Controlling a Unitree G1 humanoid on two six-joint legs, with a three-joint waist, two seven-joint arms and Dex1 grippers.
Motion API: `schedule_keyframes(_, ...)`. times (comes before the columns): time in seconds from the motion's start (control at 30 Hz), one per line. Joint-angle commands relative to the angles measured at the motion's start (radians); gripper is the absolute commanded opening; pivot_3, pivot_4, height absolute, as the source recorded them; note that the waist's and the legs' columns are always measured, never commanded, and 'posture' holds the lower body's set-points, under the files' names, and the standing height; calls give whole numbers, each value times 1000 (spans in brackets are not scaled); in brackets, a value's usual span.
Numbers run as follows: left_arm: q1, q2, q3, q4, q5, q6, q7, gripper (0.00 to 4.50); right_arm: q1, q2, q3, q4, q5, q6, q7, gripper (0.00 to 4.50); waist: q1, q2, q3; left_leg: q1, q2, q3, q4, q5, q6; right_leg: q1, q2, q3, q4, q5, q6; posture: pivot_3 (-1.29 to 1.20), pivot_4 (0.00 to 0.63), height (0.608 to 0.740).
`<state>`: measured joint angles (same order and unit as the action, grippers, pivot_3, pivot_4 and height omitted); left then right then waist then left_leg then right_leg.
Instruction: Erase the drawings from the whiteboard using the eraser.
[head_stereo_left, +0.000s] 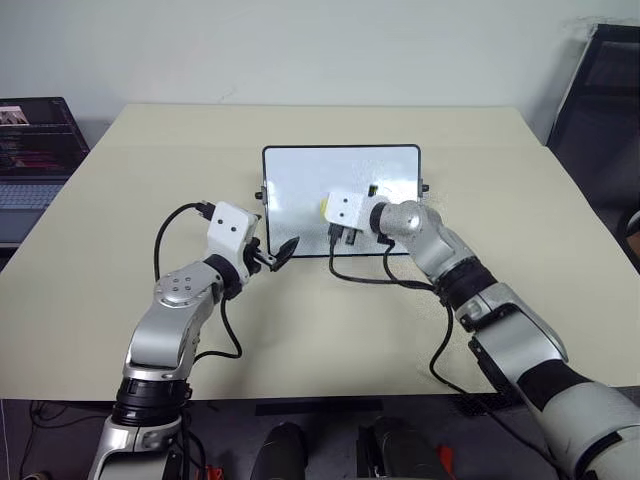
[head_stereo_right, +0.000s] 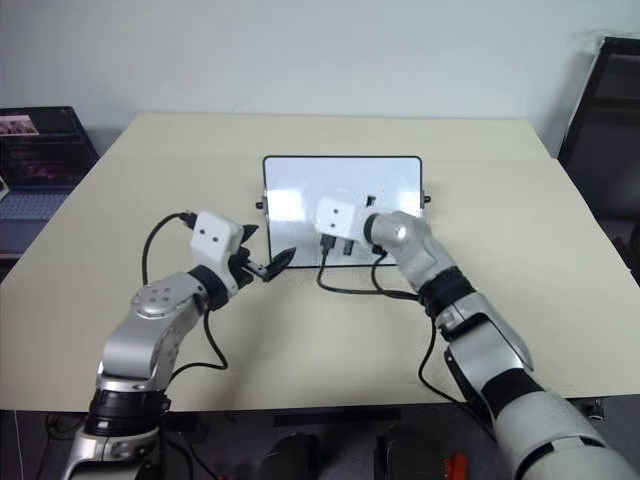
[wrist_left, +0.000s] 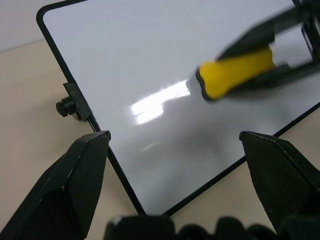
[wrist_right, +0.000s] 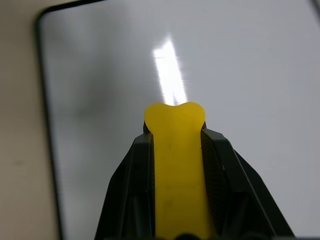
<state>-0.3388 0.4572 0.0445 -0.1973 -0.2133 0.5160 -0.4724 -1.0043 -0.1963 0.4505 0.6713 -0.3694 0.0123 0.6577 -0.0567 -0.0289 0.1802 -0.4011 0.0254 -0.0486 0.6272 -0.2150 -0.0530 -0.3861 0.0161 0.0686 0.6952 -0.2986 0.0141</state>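
One yellow block eraser (wrist_right: 176, 165), long axis along the fingers of the right pincer (head_stereo_left: 338, 212) clamping it, tip toward one black-framed white whiteboard (head_stereo_left: 300, 170); left pincer (head_stereo_left: 272, 256) spread, empty.

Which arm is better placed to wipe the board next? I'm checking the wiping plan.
Probably the right: its right gripper is shut on the small yellow block eraser over the black-framed white whiteboard. The left gripper is open and empty at the board's near corner.
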Motion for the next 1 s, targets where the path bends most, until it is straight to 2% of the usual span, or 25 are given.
schedule_keyframes(0.03,-21,3,-4,-41,-9,-10,-13,4500,21,-3,-46,-93,25,56,-8,960,0,0,0,0,0,0,0,0,0,0,0,0,0,0,0,0,150,740)
schedule_keyframes(0.27,-18,23,-36,-69,-50,-30,-122,4500,213,-25,-214,-473,140,291,-41,960,6,0,0,-3,0,-2,0,0,0,-1,0,-1,-2,0,0,0,150,740)
schedule_keyframes(0.4,-57,43,-85,-46,-78,-60,-244,4500,452,-18,-360,-837,217,538,-88,960,21,0,0,-8,0,-3,0,0,-1,-3,0,-5,-6,0,0,0,150,740)
schedule_keyframes(0.6,-140,48,-173,57,-84,-137,-427,4500,707,62,-468,-1144,242,787,-247,960,22,0,0,-9,0,-2,0,0,-1,-3,0,-5,-7,0,1,0,150,740)
schedule_keyframes(0.77,-238,24,-248,236,-69,-257,-589,4500,761,114,-568,-1185,231,906,-397,960,20,0,0,-8,0,0,0,0,-1,-3,1,-4,-7,-3,4,0,150,740)
schedule_keyframes(1.0,-414,-88,-328,515,-13,-401,-728,4500,656,120,-651,-1034,259,887,-512,960,22,0,0,-9,-1,2,1,0,0,-3,5,-4,-8,-3,5,0,150,740)
